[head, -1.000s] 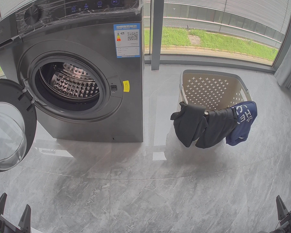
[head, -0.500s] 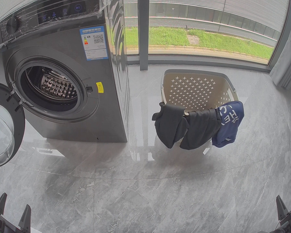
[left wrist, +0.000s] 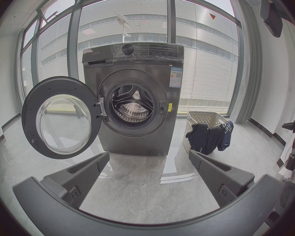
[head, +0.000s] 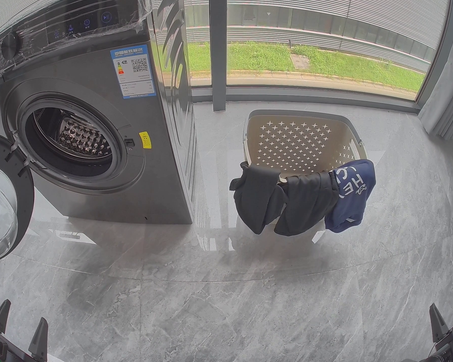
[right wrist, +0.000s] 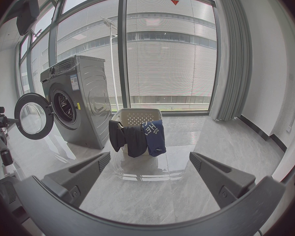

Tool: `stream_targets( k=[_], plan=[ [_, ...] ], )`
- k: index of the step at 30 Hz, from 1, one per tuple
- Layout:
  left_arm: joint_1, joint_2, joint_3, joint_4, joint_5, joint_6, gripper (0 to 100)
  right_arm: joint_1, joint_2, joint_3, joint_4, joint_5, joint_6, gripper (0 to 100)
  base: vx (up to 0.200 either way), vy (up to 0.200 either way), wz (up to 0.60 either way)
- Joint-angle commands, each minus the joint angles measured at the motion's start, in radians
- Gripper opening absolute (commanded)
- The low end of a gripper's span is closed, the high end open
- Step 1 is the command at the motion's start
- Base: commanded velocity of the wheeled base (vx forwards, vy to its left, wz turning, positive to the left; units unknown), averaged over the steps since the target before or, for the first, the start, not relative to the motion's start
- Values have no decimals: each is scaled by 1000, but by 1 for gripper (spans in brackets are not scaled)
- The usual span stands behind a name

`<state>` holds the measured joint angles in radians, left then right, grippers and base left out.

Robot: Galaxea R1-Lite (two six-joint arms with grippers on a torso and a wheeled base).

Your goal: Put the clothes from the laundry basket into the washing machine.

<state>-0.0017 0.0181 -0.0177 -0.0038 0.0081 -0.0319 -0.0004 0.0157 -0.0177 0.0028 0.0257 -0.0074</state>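
Dark grey front-loading washing machine (head: pixel 110 142) stands far left. Its round glass-windowed door (head: pixel 2 202) is swung open to the left, and the steel drum (head: pixel 80 137) shows through the opening.

Cream perforated plastic laundry basket (head: pixel 302 137) sits on the grey marbled floor (head: pixel 226 302) right of the machine, apart from it, near the tall window (head: pixel 312 36).

Three garments hang over the basket's near rim, none in the drum:
- left black garment (head: pixel 256 202)
- middle black garment (head: pixel 307 202), touching the left one
- navy blue shirt with white lettering (head: pixel 352 197) at the right end, against the middle one

Left gripper (head: pixel 24 311) is low at near left, fingers spread wide, holding nothing. Right gripper (head: pixel 447 297) is low at near right, likewise spread wide and empty. Both are well apart from the basket.

Since a second ago the whole head view has swung right, so machine and basket sit further left in frame and the machine's side panel now shows. This is camera movement: the clothes drape as before, and the grippers sit in the same corners
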Motion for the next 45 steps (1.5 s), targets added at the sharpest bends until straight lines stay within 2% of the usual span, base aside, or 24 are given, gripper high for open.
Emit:
stream_targets(
  k=[1,5,14,26,35,45],
  plan=[
    [0,-12,18,-1,1,0,100,0,-16,18,0,0,0,100,0,-200,0],
    [0,-12,18,-1,0,0,100,0,-16,18,0,0,0,100,0,-200,0],
    [0,-12,18,-1,0,0,100,0,-16,18,0,0,0,100,0,0,0],
    [0,-12,18,-1,1,0,100,0,-16,18,0,0,0,100,200,0,0],
    [0,-12,18,-1,0,0,100,0,-16,18,0,0,0,100,0,0,0],
    [0,-12,18,-1,1,0,100,0,-16,18,0,0,0,100,0,-200,0]
  ],
)
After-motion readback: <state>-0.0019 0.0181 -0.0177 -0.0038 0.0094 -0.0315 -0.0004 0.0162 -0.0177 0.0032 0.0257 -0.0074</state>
